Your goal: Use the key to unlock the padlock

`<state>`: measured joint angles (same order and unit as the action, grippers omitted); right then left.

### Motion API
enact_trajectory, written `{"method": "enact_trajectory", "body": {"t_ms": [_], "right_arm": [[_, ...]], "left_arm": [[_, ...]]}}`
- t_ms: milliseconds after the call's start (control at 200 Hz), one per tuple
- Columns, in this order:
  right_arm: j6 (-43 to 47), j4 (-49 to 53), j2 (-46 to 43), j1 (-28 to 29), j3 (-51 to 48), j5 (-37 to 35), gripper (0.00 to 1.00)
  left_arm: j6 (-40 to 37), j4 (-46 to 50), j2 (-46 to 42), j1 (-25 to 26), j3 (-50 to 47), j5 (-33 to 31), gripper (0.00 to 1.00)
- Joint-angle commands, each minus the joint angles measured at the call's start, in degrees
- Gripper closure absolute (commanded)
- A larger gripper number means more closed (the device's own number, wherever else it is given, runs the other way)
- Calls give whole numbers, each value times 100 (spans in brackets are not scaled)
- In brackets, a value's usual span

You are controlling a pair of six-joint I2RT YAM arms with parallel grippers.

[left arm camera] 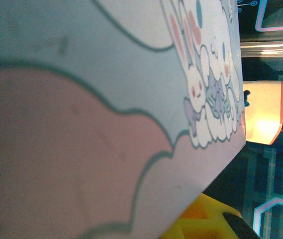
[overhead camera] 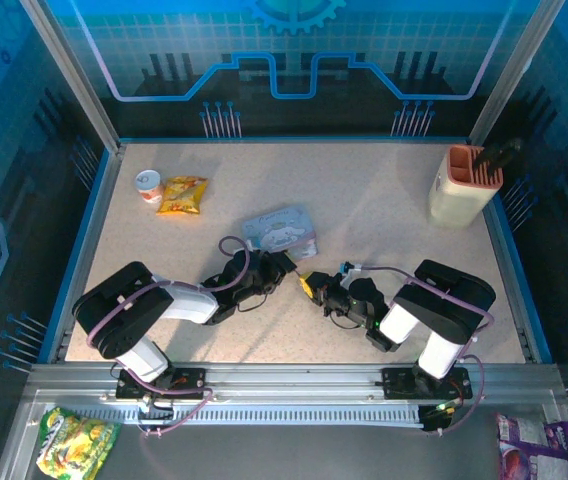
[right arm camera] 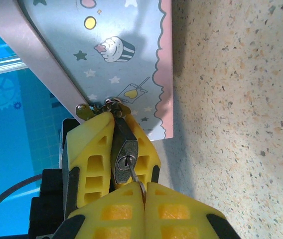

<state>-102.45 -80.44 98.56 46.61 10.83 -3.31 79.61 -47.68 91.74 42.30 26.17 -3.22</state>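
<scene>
On my right wrist feed the right tool [right arm camera: 144, 191] is pinched fully shut on the key [right arm camera: 133, 173], whose thin shaft runs from the closed yellow fingertips straight into the keyhole of the padlock [right arm camera: 124, 152]. The padlock hangs by its shackle from the brass hasp at the edge of the tin [right arm camera: 121, 64]. Its grey body sits between the two yellow fingers of the left tool [right arm camera: 120, 133], which is set narrow and grips the lock from both sides. The shackle looks seated in the body; I cannot tell from here whether the key is turned.

From above I see both arms folded in toward the middle of the counter [overhead camera: 384, 220], their tools meeting just below the tin's near edge. The tin lies flat, tilted a little.

My left wrist feed is pressed right up against the tin's cartoon lid, with a bit of yellow finger at the bottom edge.

A cup [overhead camera: 149, 187] and a snack [overhead camera: 182, 195] sit far left, well apart from the work. A pale holder [overhead camera: 464, 185] stands far right.
</scene>
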Motion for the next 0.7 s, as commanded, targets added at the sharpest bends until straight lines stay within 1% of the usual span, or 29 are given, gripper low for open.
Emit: {"method": "enact_trajectory", "body": {"t_ms": [0, 220, 380, 695], "right_arm": [[64, -103, -159, -162, 88, 16, 100], [-65, -107, -162, -271, 141, 245, 100], [-88, -111, -163, -274, 169, 245, 100], [-5, -104, -197, -249, 292, 296, 100]], "left_arm": [[62, -189, -169, 210, -76, 265, 94], [-2, -311, -165, 247, -146, 281, 94], [19, -467, -146, 279, -133, 283, 94], [-16, -364, -130, 464, 43, 252, 94]]}}
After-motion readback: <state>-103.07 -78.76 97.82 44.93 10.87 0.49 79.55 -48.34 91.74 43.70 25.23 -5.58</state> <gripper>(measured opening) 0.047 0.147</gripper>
